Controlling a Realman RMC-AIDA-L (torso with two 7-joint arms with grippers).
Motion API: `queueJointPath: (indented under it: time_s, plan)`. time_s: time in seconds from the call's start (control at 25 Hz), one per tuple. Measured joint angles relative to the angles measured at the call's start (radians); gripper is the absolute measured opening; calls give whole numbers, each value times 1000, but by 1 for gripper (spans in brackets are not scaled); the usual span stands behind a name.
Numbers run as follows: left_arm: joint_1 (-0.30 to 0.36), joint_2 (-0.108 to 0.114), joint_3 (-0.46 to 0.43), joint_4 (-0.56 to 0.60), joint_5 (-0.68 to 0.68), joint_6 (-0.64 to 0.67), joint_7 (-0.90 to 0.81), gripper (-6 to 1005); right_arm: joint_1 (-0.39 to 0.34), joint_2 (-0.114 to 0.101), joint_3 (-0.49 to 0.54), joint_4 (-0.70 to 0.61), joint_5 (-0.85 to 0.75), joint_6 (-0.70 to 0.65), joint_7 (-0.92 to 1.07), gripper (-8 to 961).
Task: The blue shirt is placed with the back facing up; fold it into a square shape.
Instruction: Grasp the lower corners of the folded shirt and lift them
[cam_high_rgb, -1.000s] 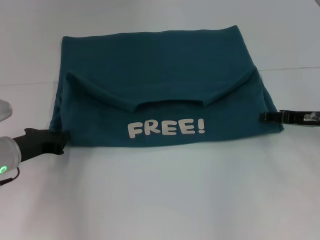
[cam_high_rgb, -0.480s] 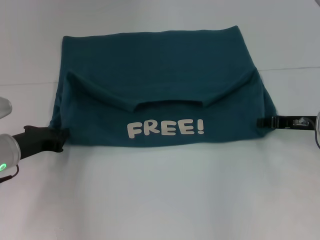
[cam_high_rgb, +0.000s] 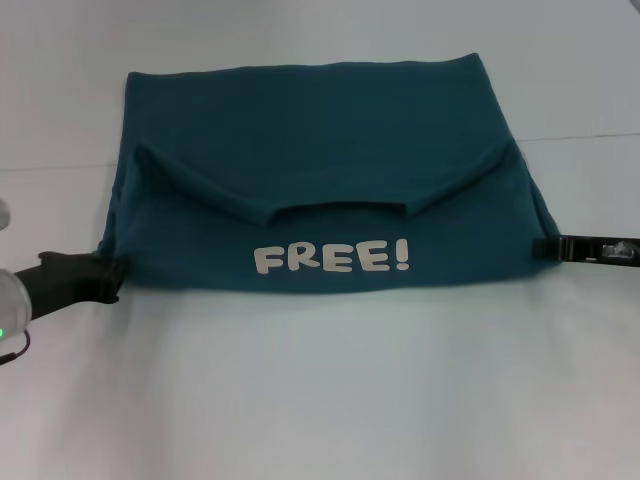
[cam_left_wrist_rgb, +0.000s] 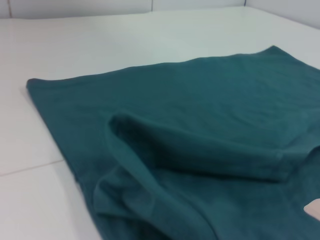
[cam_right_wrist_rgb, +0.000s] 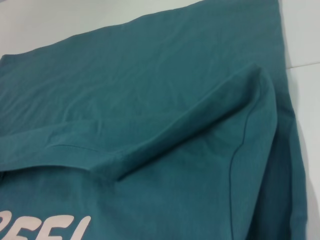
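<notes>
Barely moved on both sides since half a second ago: left gripper (cam_high_rgb: 112, 278) stayed closed on the near left corner of the blue shirt (cam_high_rgb: 320, 150), right gripper (cam_high_rgb: 545, 247) just closed on the right edge, tip now gripping the cloth's border. Shirt itself stayed put, same folds, same outline.

Lay flat on the white table (cam_high_rgb: 320, 400), folded, near flap turned up so the white lettering "FREE!" (cam_high_rgb: 332, 257) faced the camera. Two sleeve folds angled in toward a flat notch above the lettering. Plain teal back panel stretched beyond that to the far edge.

Left gripper sat low at the near left corner, black tip gripping the hem. Grip state on that side: closed, holding the corner, fingertips merged into one dark shape against the cloth. Right gripper lay low and level at the right edge, thin black tip against the shirt's side; also clenched, holding the cloth.

From the left wrist view, only cloth (cam_left_wrist_rgb: 200, 115): a rolled sleeve fold running across it, bare table beyond the far corner. From the right wrist view, the other sleeve fold with its stitched seam (cam_right_wrist_rgb: 235, 150), and part of the white lettering (cam_right_wrist_rgb: 45, 227) at the frame's edge.
</notes>
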Motion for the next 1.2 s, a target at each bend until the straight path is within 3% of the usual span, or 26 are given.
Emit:
queueJointPath:
  time_s: [0.24,0.48,0.64,0.76,0.8,1.2]
  plan:
    - [72,-5,-1,90,0,131,-74,33,-69,8,3,-49,91,-81,-87,53]
    - [157,-9,-34,161,1,244,-107,33,-214,28,12,-108,270,-206,-212,53]
    - [202,-10,-104,187,-3,375,-111,32,-299,41,68,-128,355,-327,-295,53]
    - [214,-10,-150,192,-1,459,-109,32,-335,45,118,-127,366,-413,-338,53]
    - [229,-7,-199,196,1,555,-105,32,-345,45,137,-124,367,-444,-351,53]
    - [302,-5,-286,238,39,841,-102,34,-459,48,195,-125,341,-628,-431,52]
